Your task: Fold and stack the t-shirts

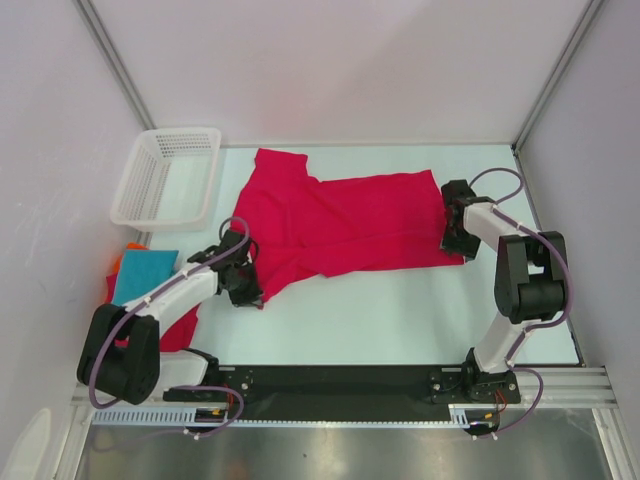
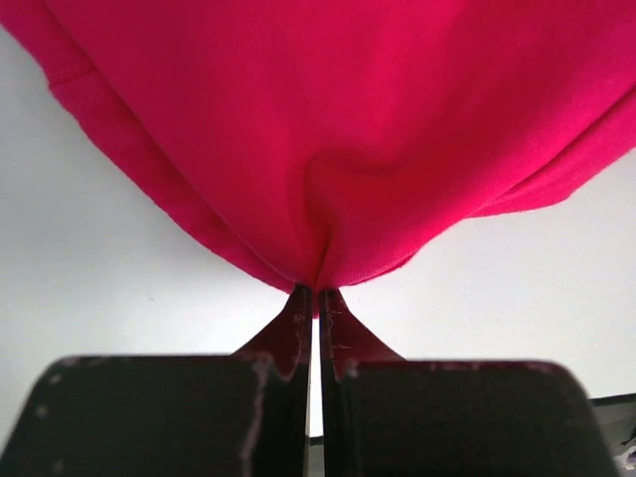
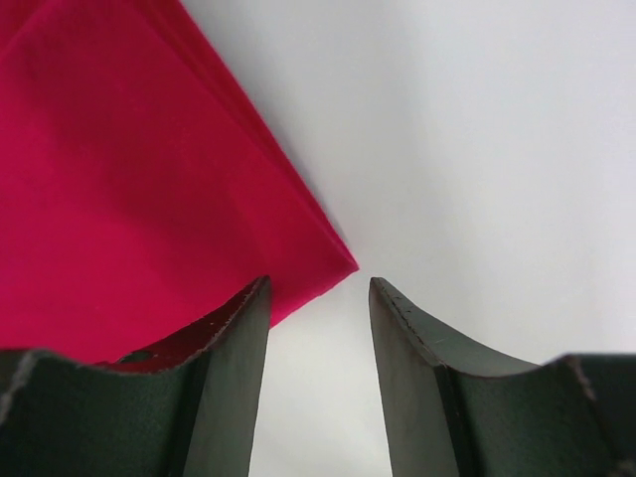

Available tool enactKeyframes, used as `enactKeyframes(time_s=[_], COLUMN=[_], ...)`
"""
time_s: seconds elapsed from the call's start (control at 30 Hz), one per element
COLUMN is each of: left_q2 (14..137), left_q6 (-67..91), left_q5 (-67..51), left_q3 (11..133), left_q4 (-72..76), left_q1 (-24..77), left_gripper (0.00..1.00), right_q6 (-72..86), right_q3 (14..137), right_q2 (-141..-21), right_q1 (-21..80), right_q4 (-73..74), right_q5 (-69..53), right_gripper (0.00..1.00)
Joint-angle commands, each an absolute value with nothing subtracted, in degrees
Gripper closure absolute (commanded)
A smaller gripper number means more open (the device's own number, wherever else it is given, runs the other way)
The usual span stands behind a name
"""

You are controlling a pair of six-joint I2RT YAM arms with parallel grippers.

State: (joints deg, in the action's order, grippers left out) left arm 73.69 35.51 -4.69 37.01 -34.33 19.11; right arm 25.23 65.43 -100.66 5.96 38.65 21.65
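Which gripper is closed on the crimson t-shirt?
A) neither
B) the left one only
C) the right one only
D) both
B: the left gripper pinches a fold of the crimson t-shirt, while the right gripper stands open at the shirt's corner.

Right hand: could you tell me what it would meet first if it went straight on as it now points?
Probably the corner of the crimson t-shirt, lying just ahead of the open right hand, toward one finger; otherwise the white table beside it. Depth is unclear.
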Motion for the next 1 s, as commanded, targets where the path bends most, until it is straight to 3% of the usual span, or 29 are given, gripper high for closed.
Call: enactKeyframes(time_s=[0.0, 0.5, 0.57, 0.6, 0.63, 0.97], left_q2=[70.4, 67.4, 67.6, 67.7, 67.7, 68.0], left_q6=[34.1, 30.4, 30.0, 29.6, 29.4, 27.2], left_q5=[-1.8, -1.7, -1.7, -1.8, -1.8, -2.5], left_q3=[41.7, 44.1, 44.6, 44.7, 44.9, 45.3], left_q4=[-38.0, -41.9, -42.2, -42.4, -42.4, -42.6], left_q1=[19.4, 14.9, 14.5, 14.2, 14.0, 11.6], left_gripper=[1.0, 1.0, 1.0, 1.0, 1.0, 1.0], right_q6=[25.9, 26.5, 26.3, 26.0, 26.2, 27.4], right_q3=[65.3, 65.9, 65.6, 65.5, 65.2, 63.0], right_q2=[-100.3, -103.5, -103.6, -103.7, -103.6, -101.2], right_q1=[4.8, 4.6, 4.6, 4.5, 4.6, 2.6], right_q4=[38.2, 37.2, 36.7, 36.5, 36.4, 36.4], right_q5=[23.6, 23.4, 23.0, 22.8, 22.8, 26.1], right_gripper=[0.5, 0.51, 0.58, 0.66, 0.99, 1.0])
